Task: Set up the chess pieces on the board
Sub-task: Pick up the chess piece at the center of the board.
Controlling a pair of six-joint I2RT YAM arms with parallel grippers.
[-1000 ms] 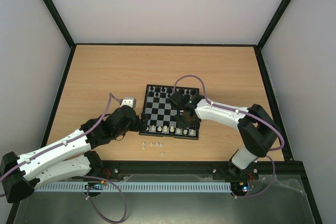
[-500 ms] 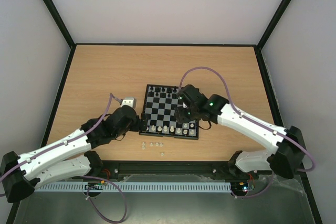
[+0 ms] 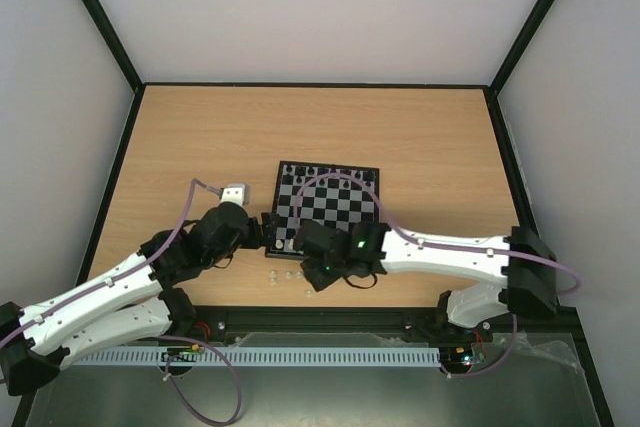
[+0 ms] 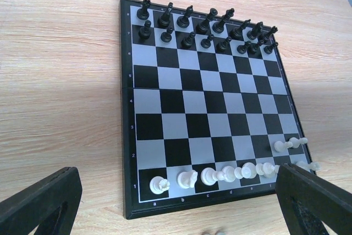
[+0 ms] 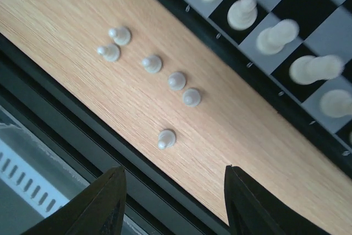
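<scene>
Right wrist view: right gripper (image 5: 173, 173) hung parted, empty, over loose white pawns (image 5: 176, 81). Left gripper (image 4: 176, 182) stood wide, empty.

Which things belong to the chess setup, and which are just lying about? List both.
Job: board, black pieces on it, white pieces on it, six loose white pawns beside it.
Not the job's: purple cable over the board; small grey box at a cable's end.

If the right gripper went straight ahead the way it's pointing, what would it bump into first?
Most likely the lone white pawn on the table, just ahead and in line with the open right gripper. Depth is unclear, so it might touch the bare wood beside it instead.
</scene>
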